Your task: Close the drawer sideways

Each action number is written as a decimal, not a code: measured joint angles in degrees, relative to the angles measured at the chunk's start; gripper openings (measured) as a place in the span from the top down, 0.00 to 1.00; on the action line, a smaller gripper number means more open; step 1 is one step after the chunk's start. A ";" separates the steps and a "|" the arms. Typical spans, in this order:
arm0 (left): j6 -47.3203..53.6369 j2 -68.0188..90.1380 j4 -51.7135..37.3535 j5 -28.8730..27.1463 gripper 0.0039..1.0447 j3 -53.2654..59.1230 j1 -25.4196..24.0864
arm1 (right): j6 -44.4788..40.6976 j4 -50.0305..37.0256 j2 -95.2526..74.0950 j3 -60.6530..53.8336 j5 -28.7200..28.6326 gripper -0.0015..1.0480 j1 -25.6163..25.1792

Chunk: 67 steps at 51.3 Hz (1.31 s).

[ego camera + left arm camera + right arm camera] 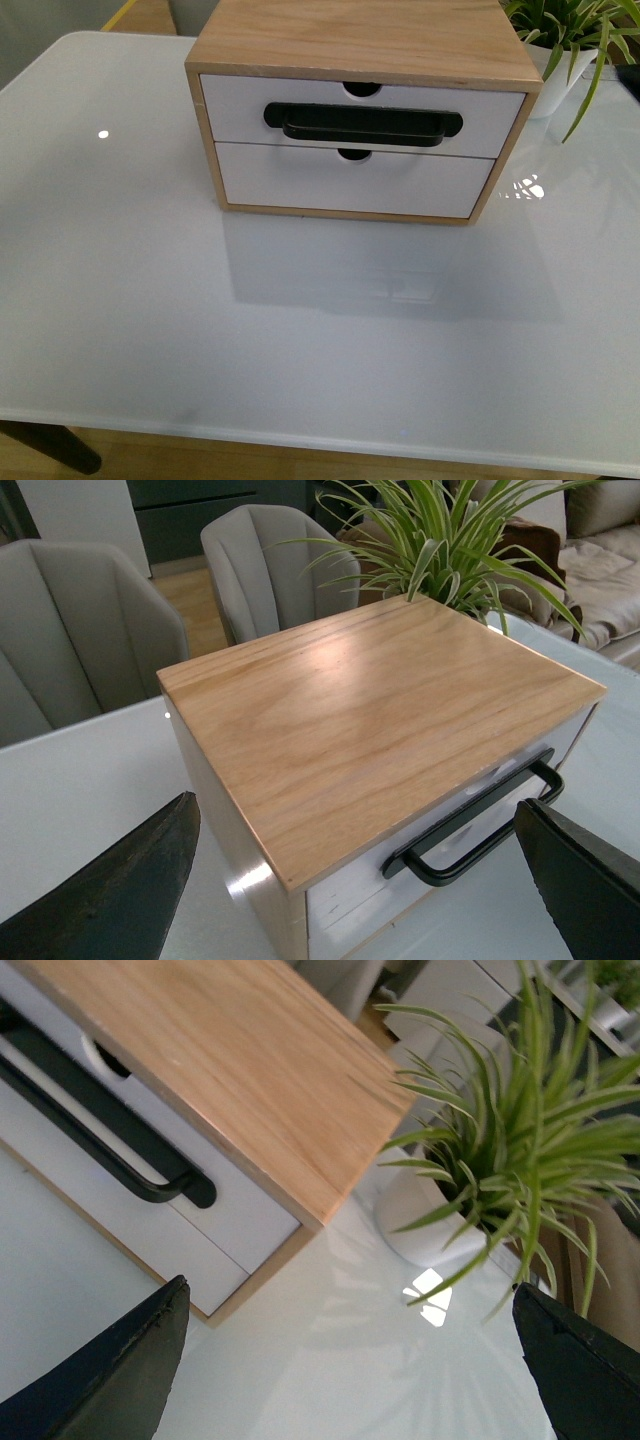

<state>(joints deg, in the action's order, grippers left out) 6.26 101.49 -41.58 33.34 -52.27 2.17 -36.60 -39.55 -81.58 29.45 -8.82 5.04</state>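
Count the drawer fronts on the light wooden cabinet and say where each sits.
2. The white drawer with the long black bar handle is the upper one, under the wooden top; the plain white handleless drawer front sits directly below it. None appears hidden.

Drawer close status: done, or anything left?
Done, by the look of it: the drawer sits flush in the cabinet, level with the plain front below. In hand: nothing; the left gripper and right gripper are open, off the handle. Left: likely only backing the arms away.
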 joint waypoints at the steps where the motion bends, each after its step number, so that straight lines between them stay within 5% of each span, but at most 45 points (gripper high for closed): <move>1: -1.09 -0.13 -2.80 -5.70 0.14 1.20 0.72 | 1.18 -0.11 1.64 -1.18 0.57 0.09 -0.09; 4: -3.28 -0.87 -10.38 -21.00 0.24 5.84 2.16 | 6.93 -4.37 3.65 -4.09 5.29 0.13 0.28; 11: -5.01 -6.32 -16.46 -36.35 0.44 15.26 2.56 | 25.09 -16.09 6.60 -11.04 13.59 0.34 -0.24; 29: -6.08 -20.31 -19.17 -33.77 0.99 32.63 -0.83 | 35.56 -13.18 19.37 -20.70 9.20 0.90 -4.72; 32: -6.14 -22.38 -19.17 -33.53 0.99 34.51 -1.51 | 35.76 -12.17 21.33 -21.73 9.18 0.98 -4.92; 45: -6.14 -28.79 -20.96 -33.40 0.99 42.77 -2.08 | 35.95 -10.73 27.54 -26.97 8.72 0.98 -4.98; 67: -6.14 -49.92 -6.80 -33.35 0.99 49.88 -2.10 | 35.95 6.40 47.67 -28.41 8.81 0.98 -5.01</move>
<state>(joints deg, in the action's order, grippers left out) 0.12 51.57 -48.38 -0.01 -2.39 0.08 -0.64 -33.15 -33.91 1.04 -0.01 0.03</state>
